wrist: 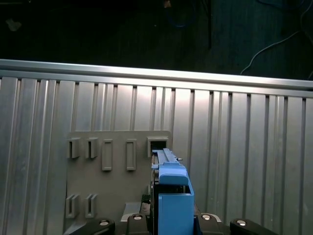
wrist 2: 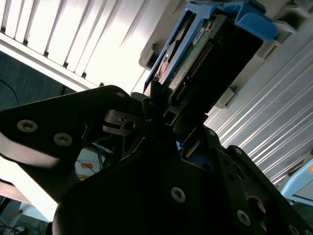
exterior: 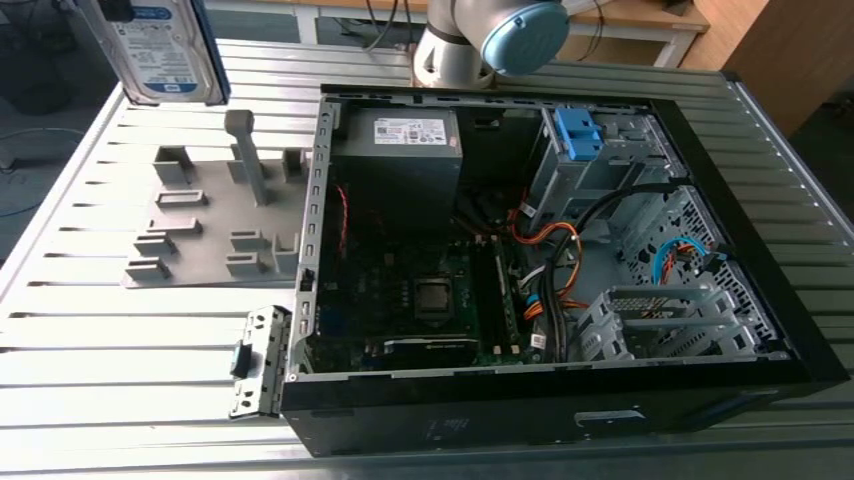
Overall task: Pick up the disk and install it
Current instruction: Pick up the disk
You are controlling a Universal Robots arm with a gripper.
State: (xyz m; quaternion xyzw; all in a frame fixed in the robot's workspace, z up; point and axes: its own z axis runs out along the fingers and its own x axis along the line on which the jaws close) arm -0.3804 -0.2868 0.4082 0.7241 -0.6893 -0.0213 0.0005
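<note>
Right, your end effector (wrist 2: 171,122) clamps the disk (exterior: 160,45) upright, well to the exterior view's left of the case (exterior: 534,425).

table (wrist: 244,147): ribbed metal; you see dark floor (wrist: 98,29) beyond its rim.
fixture plate (wrist: 112,196): grey, rows of rectangular slots, flat on the table.
disk (wrist: 165,160): edge-on, blue bracket (wrist: 175,205) toward the camera, overlapping the fixture plate's edge.

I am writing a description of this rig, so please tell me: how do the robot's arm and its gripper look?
The arm is silver-grey with rounded joints; one joint carries a light blue round cap. The gripper is black, built of flat angular plates joined by small silver screws.
</note>
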